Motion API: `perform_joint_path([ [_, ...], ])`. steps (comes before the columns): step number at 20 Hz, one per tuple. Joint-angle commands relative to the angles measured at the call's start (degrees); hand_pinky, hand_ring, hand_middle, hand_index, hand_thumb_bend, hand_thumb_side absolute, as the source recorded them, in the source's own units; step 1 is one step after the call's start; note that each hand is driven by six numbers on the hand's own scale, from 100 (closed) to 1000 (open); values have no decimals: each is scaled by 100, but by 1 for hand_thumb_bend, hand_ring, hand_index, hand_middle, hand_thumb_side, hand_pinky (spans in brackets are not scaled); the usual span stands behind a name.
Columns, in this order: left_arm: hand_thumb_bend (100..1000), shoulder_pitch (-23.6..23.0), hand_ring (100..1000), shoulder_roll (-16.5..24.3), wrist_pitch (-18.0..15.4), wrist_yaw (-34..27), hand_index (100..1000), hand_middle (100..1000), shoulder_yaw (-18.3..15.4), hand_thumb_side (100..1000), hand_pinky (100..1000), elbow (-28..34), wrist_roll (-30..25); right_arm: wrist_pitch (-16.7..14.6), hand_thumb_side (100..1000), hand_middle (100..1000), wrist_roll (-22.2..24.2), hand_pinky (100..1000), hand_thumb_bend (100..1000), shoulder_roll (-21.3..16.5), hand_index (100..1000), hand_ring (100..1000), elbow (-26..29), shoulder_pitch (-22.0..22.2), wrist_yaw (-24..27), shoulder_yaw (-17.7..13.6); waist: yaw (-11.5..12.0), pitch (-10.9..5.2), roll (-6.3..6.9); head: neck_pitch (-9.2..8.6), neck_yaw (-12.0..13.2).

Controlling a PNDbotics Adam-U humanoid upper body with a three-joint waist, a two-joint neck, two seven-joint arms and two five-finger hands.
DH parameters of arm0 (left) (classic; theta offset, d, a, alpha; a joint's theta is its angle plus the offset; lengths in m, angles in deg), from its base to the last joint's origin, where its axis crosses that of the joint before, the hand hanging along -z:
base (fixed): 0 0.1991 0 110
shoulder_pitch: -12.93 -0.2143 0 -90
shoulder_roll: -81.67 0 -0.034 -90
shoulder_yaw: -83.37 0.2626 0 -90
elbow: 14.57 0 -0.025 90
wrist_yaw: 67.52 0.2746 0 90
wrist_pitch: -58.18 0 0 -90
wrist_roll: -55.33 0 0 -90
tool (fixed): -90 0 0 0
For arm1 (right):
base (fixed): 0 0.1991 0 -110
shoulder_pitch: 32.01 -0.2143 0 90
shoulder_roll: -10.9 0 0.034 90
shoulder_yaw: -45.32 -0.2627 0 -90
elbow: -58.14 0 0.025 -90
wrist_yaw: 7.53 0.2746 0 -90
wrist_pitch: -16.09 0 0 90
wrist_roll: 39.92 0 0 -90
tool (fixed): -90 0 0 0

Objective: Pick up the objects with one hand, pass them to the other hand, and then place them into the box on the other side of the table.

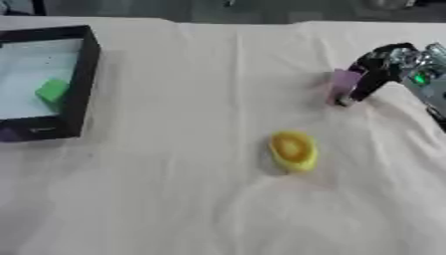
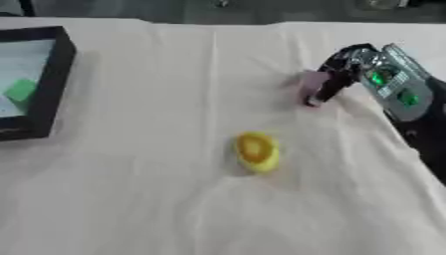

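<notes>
A small purple block (image 1: pixel 344 83) stands on the white cloth at the right. My right hand (image 1: pixel 376 69) reaches in from the right edge with its fingers curled down around the block's right side; whether the block is lifted I cannot tell. A yellow oval object (image 1: pixel 292 150) with an orange centre lies on the cloth near the middle, apart from the hand. The black-walled box (image 1: pixel 83 79) sits at the far left and holds a green block (image 1: pixel 52 91). My left hand shows in neither view.
The table is covered by a white cloth (image 1: pixel 174 199) with creases running front to back. A dark floor strip lies beyond the far edge. A purple bit (image 1: pixel 9 133) shows at the box's near left corner.
</notes>
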Motion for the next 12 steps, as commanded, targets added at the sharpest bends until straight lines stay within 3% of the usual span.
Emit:
perform_joint_path([
  [1, 100, 27, 772, 130, 647, 1, 700, 648, -101, 621, 1000, 73, 637, 516, 100, 709, 439, 940, 382, -69, 680, 911, 96, -114, 41, -32, 15, 6, -70, -69, -12],
  [4, 100, 21, 772, 130, 645, -1, 699, 647, -103, 621, 1000, 73, 637, 524, 100, 666, 331, 932, 348, -82, 613, 880, 107, -99, 98, -37, 20, 4, -75, -77, -15],
  [12, 100, -8, 772, 133, 664, -7, 698, 644, -110, 620, 1000, 73, 636, 587, 100, 616, 74, 914, 319, -98, 560, 837, 153, -81, 221, -5, 30, -15, -75, -125, -16],
])
